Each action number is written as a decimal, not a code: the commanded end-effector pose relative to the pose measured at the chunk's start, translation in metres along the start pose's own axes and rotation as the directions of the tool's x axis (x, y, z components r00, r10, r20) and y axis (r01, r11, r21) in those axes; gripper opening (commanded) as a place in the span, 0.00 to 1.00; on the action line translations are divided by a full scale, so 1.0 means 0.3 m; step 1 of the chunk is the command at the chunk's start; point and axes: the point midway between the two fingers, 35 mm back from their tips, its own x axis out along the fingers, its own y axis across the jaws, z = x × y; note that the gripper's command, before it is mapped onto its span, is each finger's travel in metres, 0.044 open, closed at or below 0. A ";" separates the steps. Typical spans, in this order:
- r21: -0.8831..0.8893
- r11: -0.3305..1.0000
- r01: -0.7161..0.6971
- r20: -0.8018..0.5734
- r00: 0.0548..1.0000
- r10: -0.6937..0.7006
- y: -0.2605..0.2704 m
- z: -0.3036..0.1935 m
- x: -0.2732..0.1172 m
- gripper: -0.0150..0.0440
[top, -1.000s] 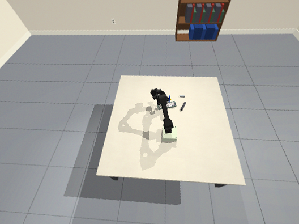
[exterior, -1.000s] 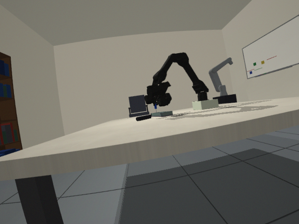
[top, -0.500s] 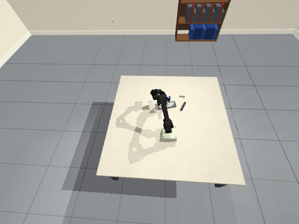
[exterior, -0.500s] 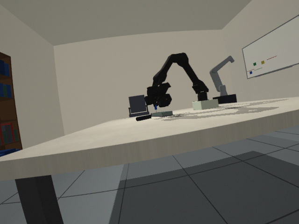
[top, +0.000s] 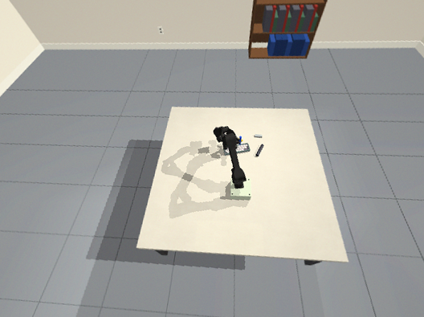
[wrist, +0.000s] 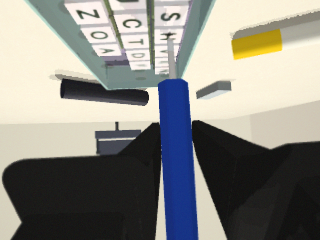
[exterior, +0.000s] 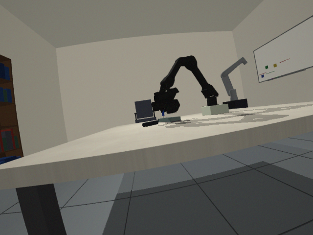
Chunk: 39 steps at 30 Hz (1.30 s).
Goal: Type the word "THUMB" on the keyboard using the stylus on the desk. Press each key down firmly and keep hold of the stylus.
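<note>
My gripper (wrist: 175, 129) is shut on the blue stylus (top: 240, 139) (exterior: 163, 113) (wrist: 177, 160), which points down at the keyboard (top: 243, 148) (exterior: 174, 118) (wrist: 198, 20). The keyboard has a grey-green case and white keys with dark letters. In the wrist view the stylus's thin grey tip (wrist: 171, 52) ends over the H key, between the S and V keys in the same row. Whether the tip touches or presses the key cannot be told. The T key (wrist: 136, 41) is in the neighbouring row. The U, M and B keys cannot be made out.
A dark cylinder (top: 259, 150) (exterior: 150, 123) (wrist: 104, 93) lies beside the keyboard. A small grey block (top: 257, 136) (wrist: 214, 90) lies beyond it. A white and yellow rod (wrist: 257, 44) lies on the keyboard's other side. The arm's pale green base (top: 240, 193) (exterior: 217, 109) stands on the table.
</note>
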 end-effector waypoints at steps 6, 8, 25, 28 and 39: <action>0.006 1.000 0.000 -0.003 1.000 0.000 0.000 0.013 0.008 0.39; 0.006 1.000 0.000 -0.003 1.000 0.000 0.000 0.015 0.010 0.39; 0.006 1.000 0.000 -0.003 1.000 0.000 0.002 -0.044 -0.025 0.39; 0.006 1.000 0.000 -0.003 1.000 0.000 0.006 -0.091 -0.051 0.39; 0.006 1.000 0.000 -0.003 1.000 0.000 0.007 -0.094 -0.053 0.39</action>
